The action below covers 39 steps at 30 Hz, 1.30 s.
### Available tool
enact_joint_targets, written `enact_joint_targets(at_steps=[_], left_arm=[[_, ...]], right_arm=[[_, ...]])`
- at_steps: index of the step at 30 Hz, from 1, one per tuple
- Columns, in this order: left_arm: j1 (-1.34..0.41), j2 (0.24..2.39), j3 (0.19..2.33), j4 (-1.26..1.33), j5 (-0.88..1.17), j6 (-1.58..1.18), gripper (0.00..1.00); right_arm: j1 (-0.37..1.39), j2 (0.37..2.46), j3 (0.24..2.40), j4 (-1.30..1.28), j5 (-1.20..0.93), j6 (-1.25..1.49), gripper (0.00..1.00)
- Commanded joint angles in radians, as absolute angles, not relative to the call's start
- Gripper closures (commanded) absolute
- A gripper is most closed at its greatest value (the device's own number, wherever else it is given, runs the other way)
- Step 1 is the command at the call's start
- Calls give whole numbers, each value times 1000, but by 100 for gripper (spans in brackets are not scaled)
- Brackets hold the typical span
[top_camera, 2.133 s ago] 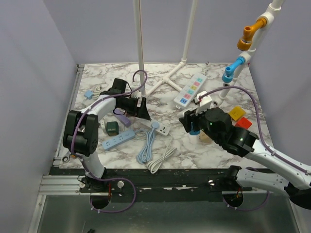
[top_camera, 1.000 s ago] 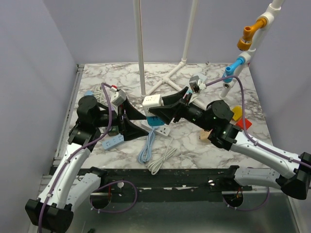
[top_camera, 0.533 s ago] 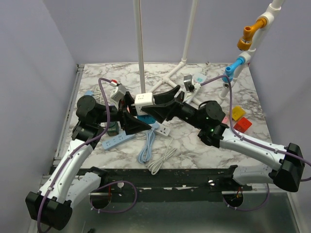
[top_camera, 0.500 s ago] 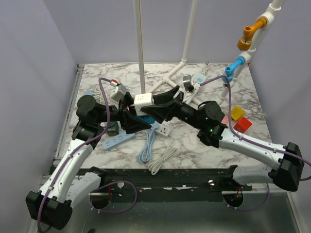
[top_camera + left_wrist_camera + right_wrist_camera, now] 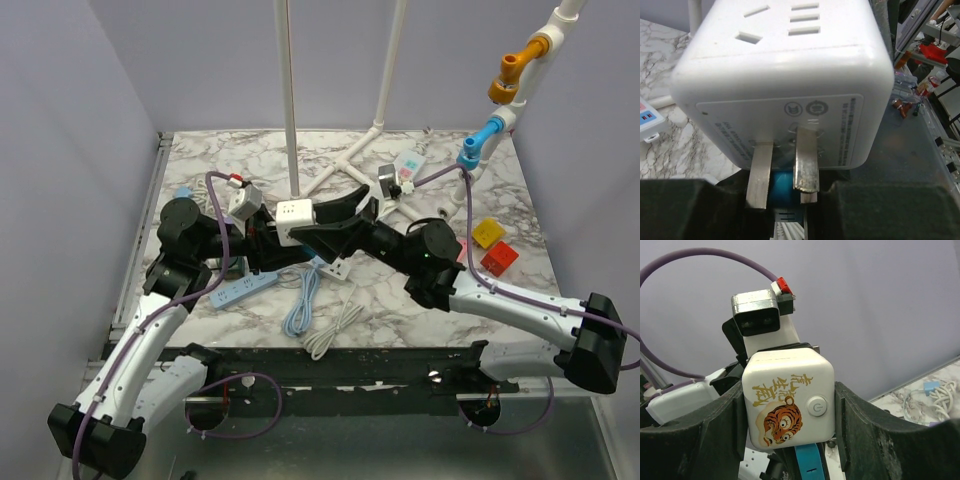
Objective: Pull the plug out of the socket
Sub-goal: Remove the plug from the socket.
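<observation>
White arms (image 5: 140, 345), blk joints (image 5: 183, 222) (purple cables (image 5: 705, 251)); screws unclear.

Partly hidden: blue piece (image 5: 781, 187) below white cube (image 5: 785, 85), set between left gripper (image 5: 785, 210) pads; shape unclear. Cube flanks: behind right gripper (image 5: 788, 400) fingers. Back-right corner power strip (image 5: 411, 160): mostly covered.

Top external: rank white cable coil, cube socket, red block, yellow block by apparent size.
1. white cable coil
2. cube socket, raised nearer camera, so unsure
3. red block, yellow block: alike
</observation>
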State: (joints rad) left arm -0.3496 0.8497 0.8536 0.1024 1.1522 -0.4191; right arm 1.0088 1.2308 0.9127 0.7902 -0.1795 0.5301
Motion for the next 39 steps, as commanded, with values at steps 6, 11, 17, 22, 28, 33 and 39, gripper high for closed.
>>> enact_joint_targets(at_steps=[6,11,17,22,28,33,39], left_arm=[[-363,788,831,2,1109,-284,100],[-372,751,786,30,1048,-291,100],[-381,728,735,74,1011,-319,100],[-394,704,701,67,1003,-301,100],[-417,685,667,-69,995,-178,100],[-433,681,617,-19,972,-202,100],[-439,689,601,30,972,-229,100]], right_arm=[[1015,1168,852,1060,-54,552,99],[1016,1177,822,1232,43,576,99],[1016,1218,781,1407,114,647,99],[1016,1190,792,1382,144,600,99],[1015,1108,840,1215,148,505,99],[1015,1142,826,1319,155,533,99],[1015,1186,824,1414,147,612,99]])
